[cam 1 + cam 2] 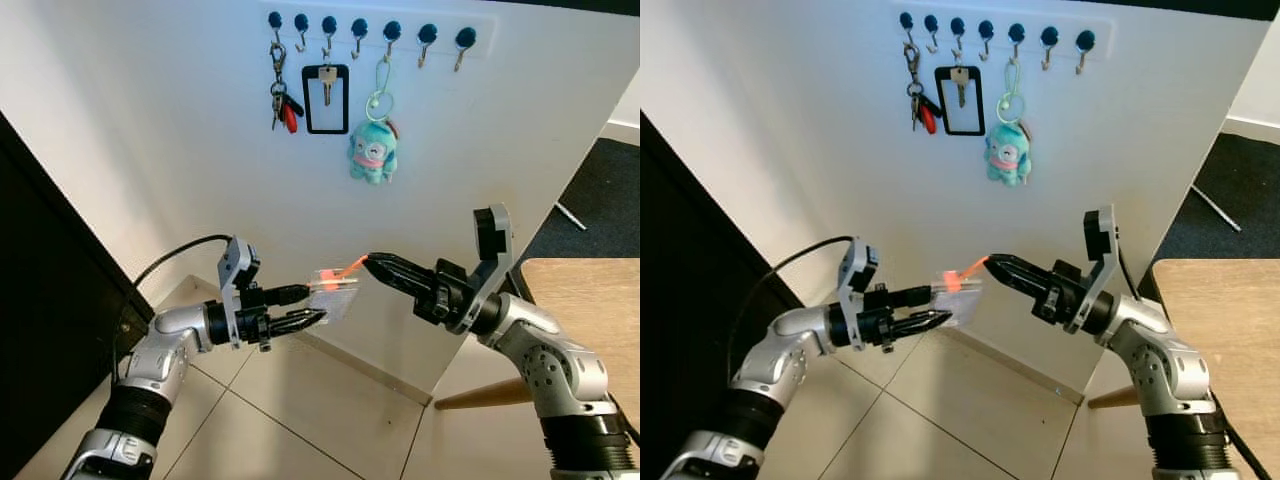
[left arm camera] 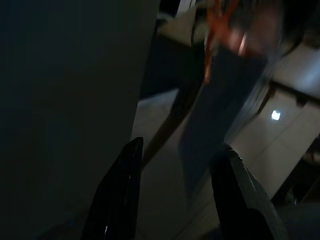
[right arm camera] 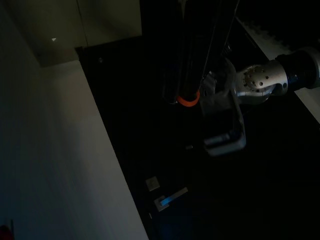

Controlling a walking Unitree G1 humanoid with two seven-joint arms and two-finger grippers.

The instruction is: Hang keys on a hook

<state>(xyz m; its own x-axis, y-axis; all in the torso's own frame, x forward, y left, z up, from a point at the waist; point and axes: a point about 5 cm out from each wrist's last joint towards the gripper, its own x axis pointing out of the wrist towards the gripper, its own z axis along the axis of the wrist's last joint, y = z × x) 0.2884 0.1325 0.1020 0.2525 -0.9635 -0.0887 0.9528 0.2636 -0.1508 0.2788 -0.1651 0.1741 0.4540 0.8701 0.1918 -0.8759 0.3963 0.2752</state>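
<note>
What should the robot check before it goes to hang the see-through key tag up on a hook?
1. Right pincer pinches the orange loop: ok.
2. Left pincer holds the clear tag: cannot tell; its fingers sit right by the tag.
3. A free hook on the rack: ok, several are bare.
4. Loop open wide enough for a hook: cannot tell, too small.
5. Hanging items near the target, like the blue plush toy: ok, the two hooks at the robot's right end have nothing beneath.

You face a white wall (image 1: 150, 130) above a pale tiled floor (image 1: 300, 420). A wooden worktop (image 1: 590, 300) sits to your right, with dark carpet (image 1: 600, 190) behind it.
</note>
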